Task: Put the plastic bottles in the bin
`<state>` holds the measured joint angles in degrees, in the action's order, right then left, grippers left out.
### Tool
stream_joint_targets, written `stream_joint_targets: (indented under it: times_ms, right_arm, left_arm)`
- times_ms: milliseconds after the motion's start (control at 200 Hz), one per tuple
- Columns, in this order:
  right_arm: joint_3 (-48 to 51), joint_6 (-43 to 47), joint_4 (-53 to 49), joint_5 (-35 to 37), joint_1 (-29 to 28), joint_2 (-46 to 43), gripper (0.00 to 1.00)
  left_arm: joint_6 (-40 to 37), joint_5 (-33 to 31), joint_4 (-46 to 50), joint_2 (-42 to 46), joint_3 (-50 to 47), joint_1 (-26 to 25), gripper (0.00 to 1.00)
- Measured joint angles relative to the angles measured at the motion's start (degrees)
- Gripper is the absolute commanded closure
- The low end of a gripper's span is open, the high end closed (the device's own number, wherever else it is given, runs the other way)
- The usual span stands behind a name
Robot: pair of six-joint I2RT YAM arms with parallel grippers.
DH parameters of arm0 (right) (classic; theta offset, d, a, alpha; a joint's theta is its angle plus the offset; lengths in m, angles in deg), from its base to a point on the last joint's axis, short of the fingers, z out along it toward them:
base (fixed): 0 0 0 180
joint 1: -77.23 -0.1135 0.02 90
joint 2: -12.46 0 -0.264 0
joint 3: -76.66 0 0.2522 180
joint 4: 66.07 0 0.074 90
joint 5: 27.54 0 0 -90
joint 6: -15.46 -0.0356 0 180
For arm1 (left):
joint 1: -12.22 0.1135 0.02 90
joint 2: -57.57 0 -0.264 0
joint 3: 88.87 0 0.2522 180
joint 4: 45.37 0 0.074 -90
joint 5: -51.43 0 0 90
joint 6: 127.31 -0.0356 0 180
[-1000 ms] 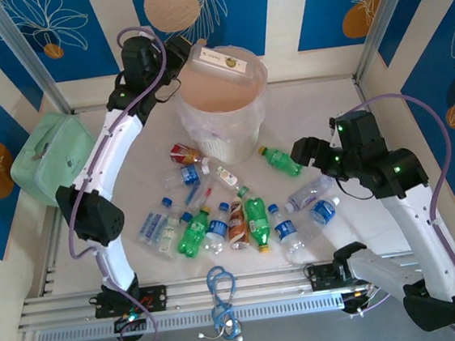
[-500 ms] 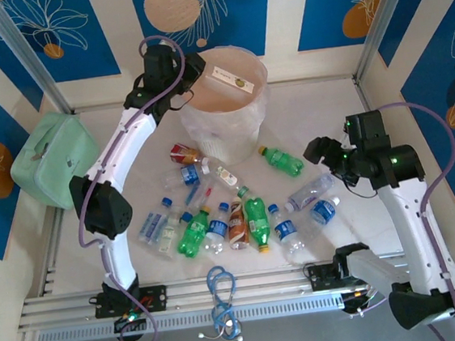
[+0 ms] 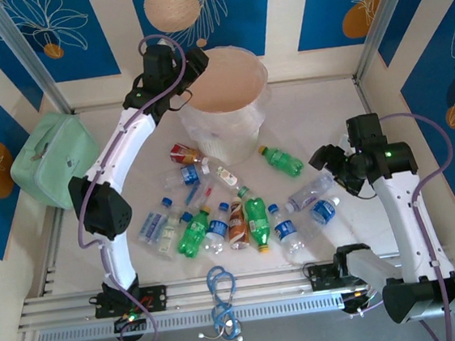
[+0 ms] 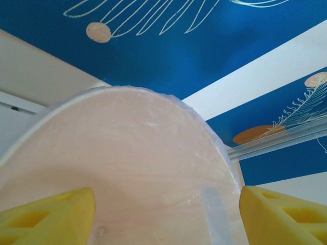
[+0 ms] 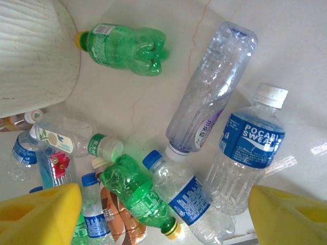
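Observation:
The cream-pink bin [image 3: 260, 76] with its thin liner stands at the back middle of the table. My left gripper [image 3: 194, 62] hovers at its left rim, open, with nothing between the yellow fingers [image 4: 51, 217]. Beneath them lies the bin's [image 4: 127, 153] pale inside. Several plastic bottles [image 3: 224, 220] lie scattered in front of the bin. My right gripper [image 3: 325, 159] hangs open over their right end. Under it lie a green bottle [image 5: 127, 46], a clear one [image 5: 209, 97], a blue-labelled one [image 5: 250, 143], and another green one [image 5: 138, 196].
A mint-green soft case [image 3: 51, 156] sits at the left wall. A blue cable [image 3: 221, 289] is looped over the aluminium rail [image 3: 264, 285] at the near edge. Patterned walls close in the back and both sides.
My left gripper has opened, and the white-labelled bottle it held over the bin is gone from sight. My right arm has drawn back a little toward the right.

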<state>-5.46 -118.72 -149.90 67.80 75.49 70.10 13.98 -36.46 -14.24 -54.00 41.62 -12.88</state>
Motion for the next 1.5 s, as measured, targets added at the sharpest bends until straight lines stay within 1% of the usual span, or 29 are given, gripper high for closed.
stream_joint_targets:
  times_ms: [155,275,370,475,580,675,755,845,1035,1225,1501]
  right_arm:
    - [0.24,-0.42,-1.16,0.87,0.04,1.01,0.16]
    - [1.4,-0.66,-1.49,1.9,0.07,1.05,0.17]
    - [2.62,-1.07,-1.55,2.38,0.11,1.25,0.18]
    - [3.96,-1.73,-1.33,2.91,0.11,1.88,0.18]
    - [6.32,-2.49,-1.31,3.78,0.11,1.88,0.19]
    - [8.59,-3.04,-1.29,4.37,0.11,1.9,0.2]
    - [10.47,-3.72,-1.01,4.59,0.28,1.95,0.21]
    - [12.63,-4.57,-0.28,4.72,0.35,2.14,0.2]
    - [18.23,-6.8,3.06,4.48,0.39,4.09,0.19]
    - [23.02,-7.91,7.39,2.93,1.44,6.78,0.19]
    - [23.52,-7.69,12.02,2.1,3.58,12.24,0.2]
  left_arm:
    - [-3.93,-0.92,1.49,4.28,0.0,0.0,0.25]
    - [-7.85,-0.94,1.81,11.85,-2.19,0.0,0.24]
    - [-10.4,-0.61,1.55,20.13,-7.65,-0.02,0.24]
    - [-12.87,0.46,1.49,28.41,-14.8,-0.04,0.23]
    - [-14.78,1.88,1.7,34.34,-22.82,-0.04,0.24]
    - [-15.91,3.23,3.13,37.97,-30.38,-0.09,0.25]
    - [-16.76,4.09,4.94,39.6,-35.41,-0.11,0.26]
    - [-16.63,5.25,6.75,40.94,-40.11,-0.11,0.31]
    - [-15.15,8.04,7.61,44.61,-47.8,-0.15,0.33]
    - [-14.19,10.05,7.52,46.07,-48.96,-0.17,0.33]
    - [-12.26,11.89,5.95,46.16,-51.21,-0.33,0.33]
